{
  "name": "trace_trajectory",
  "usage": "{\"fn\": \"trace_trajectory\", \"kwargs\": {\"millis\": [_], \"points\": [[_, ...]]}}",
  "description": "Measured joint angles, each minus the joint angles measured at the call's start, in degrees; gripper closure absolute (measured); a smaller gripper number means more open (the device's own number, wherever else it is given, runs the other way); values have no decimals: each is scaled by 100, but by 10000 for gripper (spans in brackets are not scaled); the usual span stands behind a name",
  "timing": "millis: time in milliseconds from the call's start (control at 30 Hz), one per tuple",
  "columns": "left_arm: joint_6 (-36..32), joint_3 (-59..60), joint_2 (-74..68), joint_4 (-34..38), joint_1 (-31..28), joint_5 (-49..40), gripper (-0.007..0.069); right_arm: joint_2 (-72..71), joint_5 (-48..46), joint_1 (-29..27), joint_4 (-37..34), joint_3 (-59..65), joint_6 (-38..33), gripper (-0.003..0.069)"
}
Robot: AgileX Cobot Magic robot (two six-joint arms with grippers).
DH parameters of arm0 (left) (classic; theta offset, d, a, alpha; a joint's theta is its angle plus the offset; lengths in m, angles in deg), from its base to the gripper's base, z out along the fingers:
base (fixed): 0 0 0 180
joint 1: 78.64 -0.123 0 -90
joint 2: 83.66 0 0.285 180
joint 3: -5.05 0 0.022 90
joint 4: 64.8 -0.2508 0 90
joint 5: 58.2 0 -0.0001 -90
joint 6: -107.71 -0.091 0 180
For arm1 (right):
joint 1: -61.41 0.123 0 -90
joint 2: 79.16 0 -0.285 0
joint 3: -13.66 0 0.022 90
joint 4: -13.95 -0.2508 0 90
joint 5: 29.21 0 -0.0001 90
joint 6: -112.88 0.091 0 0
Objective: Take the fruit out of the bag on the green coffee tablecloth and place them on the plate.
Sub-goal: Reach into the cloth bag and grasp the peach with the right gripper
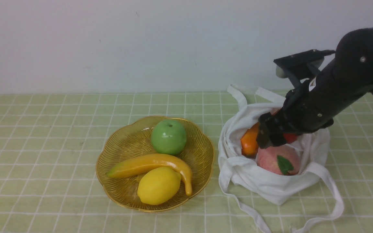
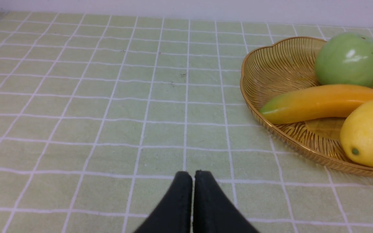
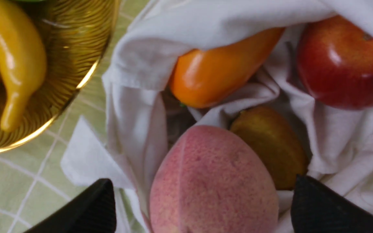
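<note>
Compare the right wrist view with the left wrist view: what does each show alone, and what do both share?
Only the right wrist view: the white bag holding the peach, orange piece, red apple and brown fruit, with the right tool open on either side of the peach. Only the left wrist view: the left tool, shut, and the whole green apple. Both: the amber plate, banana, lemon and green checked tablecloth.

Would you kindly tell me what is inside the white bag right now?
Inside the bag: a pink peach, an orange piece, a red apple and a brown fruit. Cloth folds cover parts; anything beneath is hidden.
</note>
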Motion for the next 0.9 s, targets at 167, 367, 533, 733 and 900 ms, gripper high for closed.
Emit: {"fn": "trace_trajectory", "kwargs": {"millis": [167, 367, 533, 733, 900], "points": [[0, 0, 0, 0, 0, 0, 632, 326, 27, 0, 62, -4, 311, -32], [0, 0, 0, 0, 0, 0, 632, 655, 27, 0, 67, -4, 365, -32], [0, 0, 0, 0, 0, 0, 632, 745, 27, 0, 80, -11, 399, -30], [0, 0, 0, 0, 0, 0, 632, 848, -3, 0, 33, -22, 399, 1], [0, 0, 0, 0, 0, 0, 632, 920, -39, 4, -1, -29, 405, 55]]}}
